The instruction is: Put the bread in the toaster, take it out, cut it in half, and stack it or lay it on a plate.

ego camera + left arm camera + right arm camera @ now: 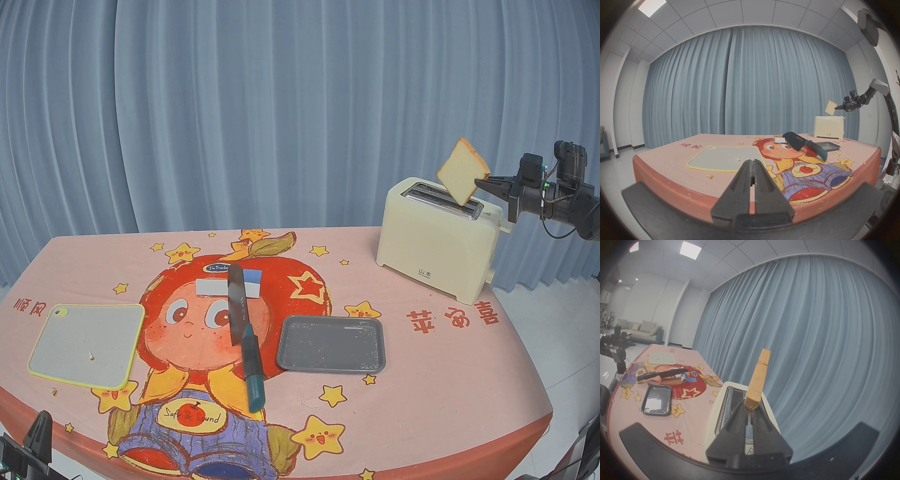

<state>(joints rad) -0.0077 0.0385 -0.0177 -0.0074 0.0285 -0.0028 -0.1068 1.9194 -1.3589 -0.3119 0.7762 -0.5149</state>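
Note:
A slice of bread (462,170) hangs tilted just above the slots of the cream toaster (437,240) at the table's far right. My right gripper (482,182) is shut on one corner of the bread (757,379), right over the toaster (725,415). The grey tray-like plate (331,344) lies in the middle of the table, a knife (244,334) with a teal handle to its left, propped on a small white and blue block (226,285). A cutting board (87,345) with a yellow rim lies at the left. My left gripper (752,187) is shut, low before the table's near left edge.
The table carries a pink cartoon cloth (187,350). A few crumbs (709,176) lie on and near the cutting board (725,158). A blue curtain (281,112) hangs close behind the table and toaster.

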